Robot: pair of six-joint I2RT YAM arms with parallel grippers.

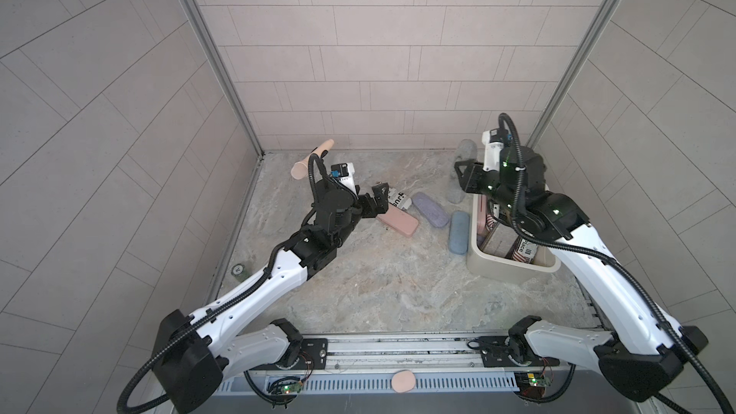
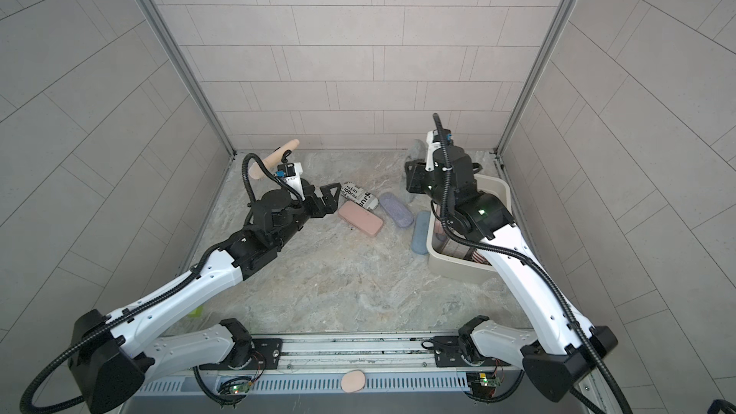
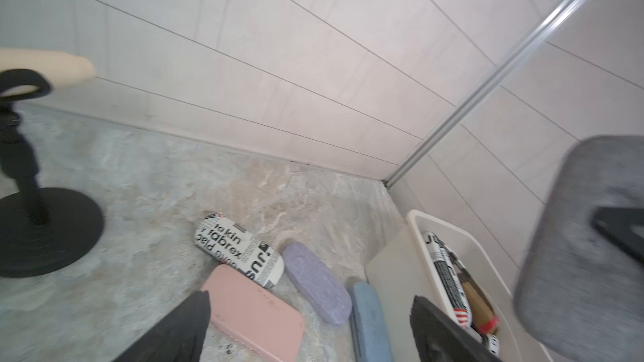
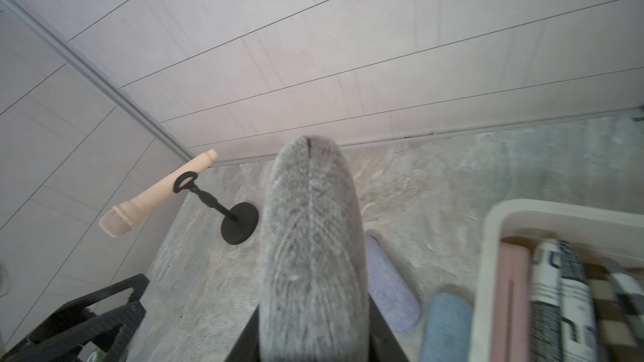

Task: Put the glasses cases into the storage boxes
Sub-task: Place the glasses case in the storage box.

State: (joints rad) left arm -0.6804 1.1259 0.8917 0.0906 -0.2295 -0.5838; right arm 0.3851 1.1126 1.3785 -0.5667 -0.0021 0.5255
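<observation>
Pink first: toward the back-left of the bench the left gripper (image 2: 331, 203) hangs with its jaws spread wide and nothing between them. The pink case (image 2: 360, 219) lies just ahead of its tips, long axis slanting from back-left to front-right across the gripper's reach. Against its far side sits the newsprint case (image 2: 360, 197). Further right come the lavender case (image 2: 395, 209) and the blue case (image 2: 421, 232), the blue one just beside the tub (image 2: 456, 268). The right gripper (image 1: 464, 177) is clamped on the grey case (image 4: 310, 238), held up off the bench, its length running out past the jaws toward the back wall. From that case the tub lies to the right and nearer the front edge, its long side running front to back, much as the case does. To my eye a swing right would drop it in lengthwise beside the other cases (image 3: 446, 273) inside.
</observation>
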